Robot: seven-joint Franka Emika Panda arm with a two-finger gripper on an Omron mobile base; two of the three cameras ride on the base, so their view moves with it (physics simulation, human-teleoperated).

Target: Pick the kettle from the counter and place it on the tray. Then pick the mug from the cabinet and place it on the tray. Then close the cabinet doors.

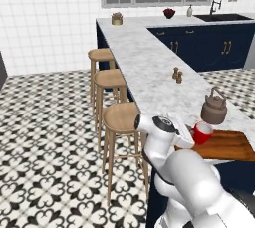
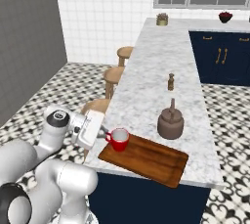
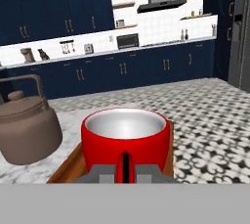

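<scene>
Here, arm bent low, claw (image 3: 126, 169) clamped on mug (image 3: 126, 140) handle over tray (image 2: 151, 159)

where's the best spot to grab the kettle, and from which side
Grip the kettle by its arched handle, coming straight down from above. It stands upright on the counter beside the tray, the handle raised clear over the lid; the round, wide body looks harder to pinch.
</scene>
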